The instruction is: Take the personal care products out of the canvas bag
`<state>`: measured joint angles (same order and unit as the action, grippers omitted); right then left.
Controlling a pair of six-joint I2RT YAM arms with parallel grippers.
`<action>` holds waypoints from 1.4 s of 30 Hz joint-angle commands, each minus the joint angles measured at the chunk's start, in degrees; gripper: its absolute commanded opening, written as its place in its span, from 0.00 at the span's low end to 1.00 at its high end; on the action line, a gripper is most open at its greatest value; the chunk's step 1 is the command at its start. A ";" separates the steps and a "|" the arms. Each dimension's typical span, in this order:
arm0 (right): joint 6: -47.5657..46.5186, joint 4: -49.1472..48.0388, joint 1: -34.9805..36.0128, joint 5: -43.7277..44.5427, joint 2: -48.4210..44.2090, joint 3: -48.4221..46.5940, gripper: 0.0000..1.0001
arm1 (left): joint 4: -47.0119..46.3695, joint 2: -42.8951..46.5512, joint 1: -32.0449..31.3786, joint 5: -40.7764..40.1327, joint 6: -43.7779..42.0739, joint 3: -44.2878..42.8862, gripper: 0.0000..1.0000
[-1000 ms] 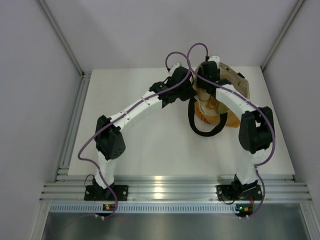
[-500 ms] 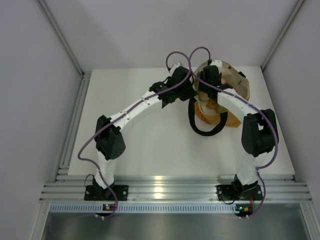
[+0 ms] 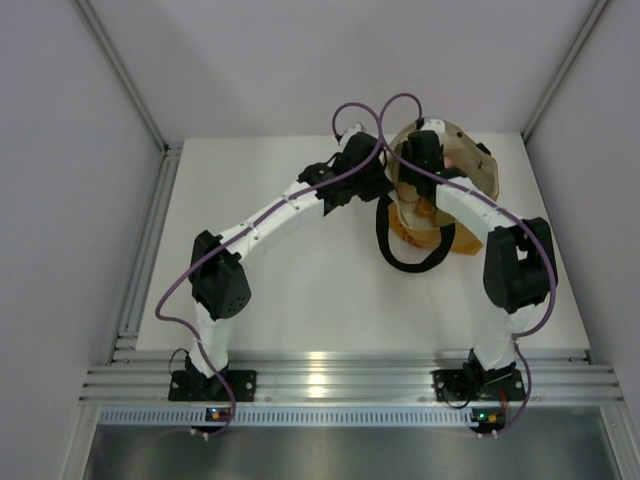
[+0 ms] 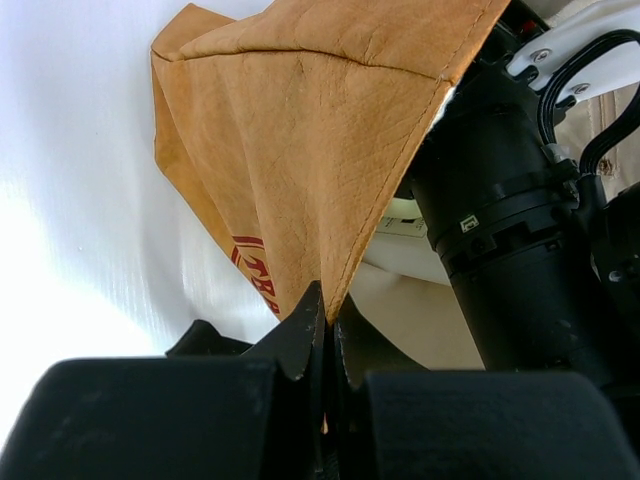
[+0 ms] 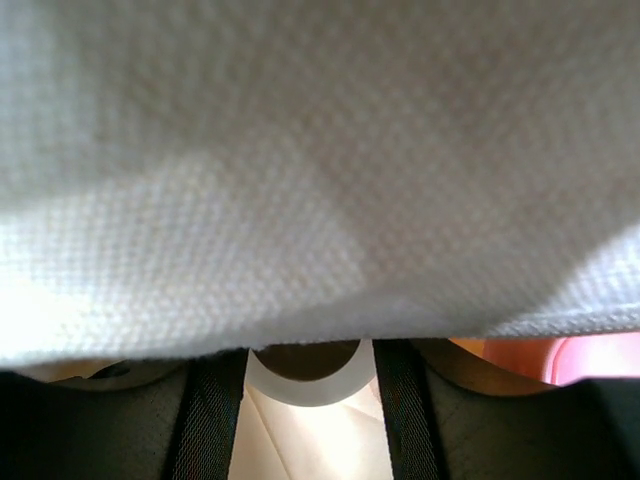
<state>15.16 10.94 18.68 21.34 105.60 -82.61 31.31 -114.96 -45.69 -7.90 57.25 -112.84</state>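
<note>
The tan canvas bag (image 3: 462, 186) lies at the table's far right, black handles (image 3: 405, 262) trailing toward me. My left gripper (image 3: 383, 186) is shut on the bag's left rim; in the left wrist view its jaws (image 4: 328, 322) pinch the tan edge (image 4: 320, 130) with red print below. My right gripper (image 3: 422, 150) reaches inside the bag. In the right wrist view the cream lining (image 5: 320, 170) covers most of the frame. Its fingers (image 5: 215, 420) hold a whitish round container (image 5: 305, 382) between them, touching both sides. An orange bottle with a pink part (image 5: 590, 356) shows at the right. Other products are hidden.
The white table (image 3: 300, 290) extends left and in front of the bag. Grey walls enclose the table on three sides. The metal rail (image 3: 320, 380) runs along the near edge. My right arm's black wrist (image 4: 520, 270) fills the right of the left wrist view.
My right gripper has pushed a little farther into the bag's mouth, then stopped. The left gripper has kept its hold on the rim.
</note>
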 commanded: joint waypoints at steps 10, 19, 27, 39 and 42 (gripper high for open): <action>-1.62 1.28 -1.01 -2.97 -1.87 -0.54 0.09 | -0.11 1.58 0.25 1.22 -0.74 -1.33 0.00; -4.96 0.49 0.48 -2.53 -10.58 -2.99 0.00 | -0.20 1.49 0.25 1.31 -0.56 -1.42 0.00; -6.10 0.66 0.83 -2.80 -16.73 -3.88 0.00 | -0.11 1.93 0.25 0.87 -0.92 -0.89 0.00; -11.72 15.84 2.59 -6.31 -25.61 -13.62 0.00 | -0.11 1.75 0.60 0.69 -4.43 -1.07 0.00; -12.69 19.64 3.21 -7.45 -28.68 -16.08 0.00 | -0.11 1.49 0.95 1.57 -5.66 -0.89 0.00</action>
<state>5.28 30.96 20.43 14.92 85.10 -90.91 31.38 -114.93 -45.30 -7.18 54.04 -112.84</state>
